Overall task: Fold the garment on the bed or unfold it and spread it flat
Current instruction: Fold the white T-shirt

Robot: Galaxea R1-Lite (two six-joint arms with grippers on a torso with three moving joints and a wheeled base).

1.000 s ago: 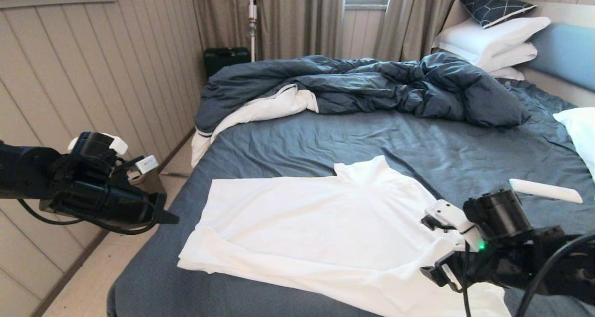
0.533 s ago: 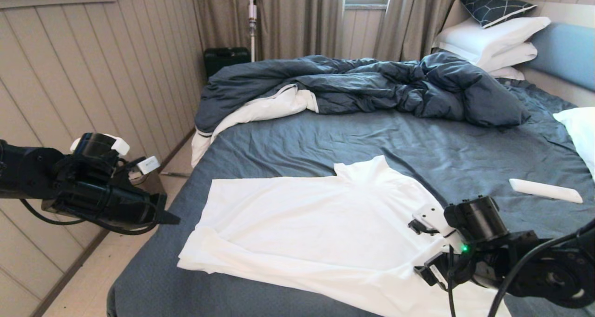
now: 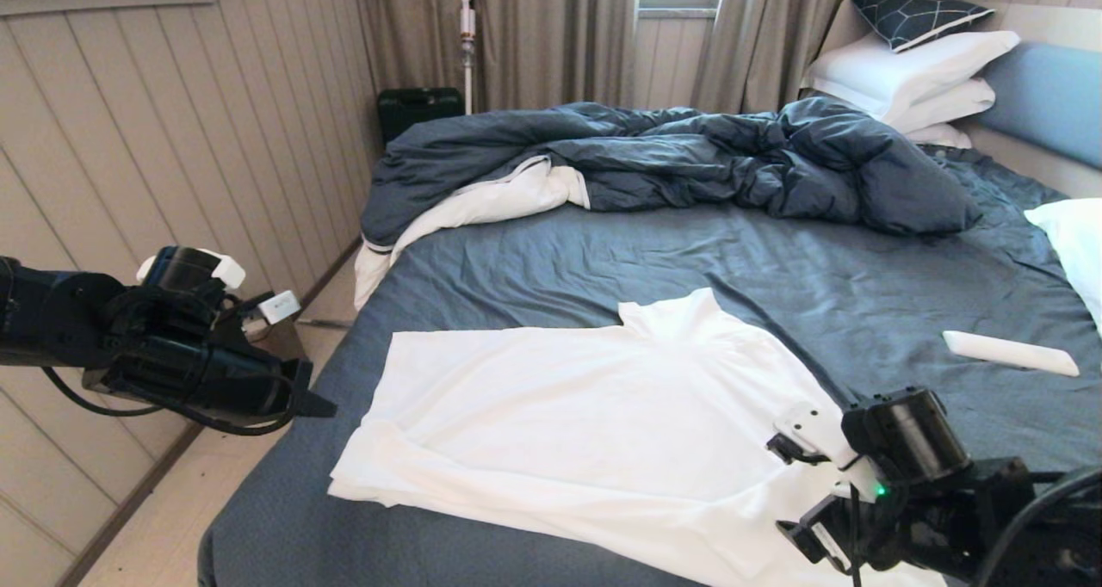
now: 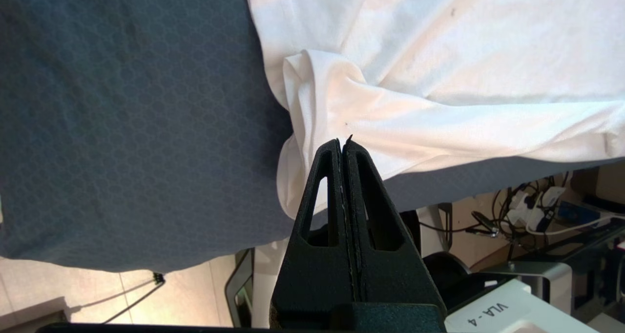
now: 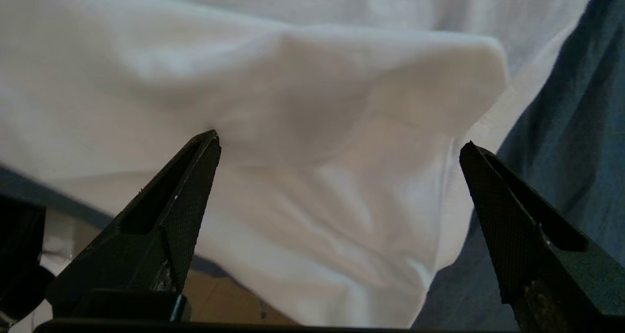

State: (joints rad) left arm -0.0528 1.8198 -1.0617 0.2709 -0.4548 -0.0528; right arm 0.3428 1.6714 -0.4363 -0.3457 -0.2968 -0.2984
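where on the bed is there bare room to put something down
The widest bare patch of dark slate-blue sheet lies between the rumpled dark blue duvet and the white shirt. A narrower strip runs along the shirt's left edge. It is crowded on the right, near the small white slab, white pillow and right gripper.

thin matt white cloth garment on the bed, whose sheet is finely textured
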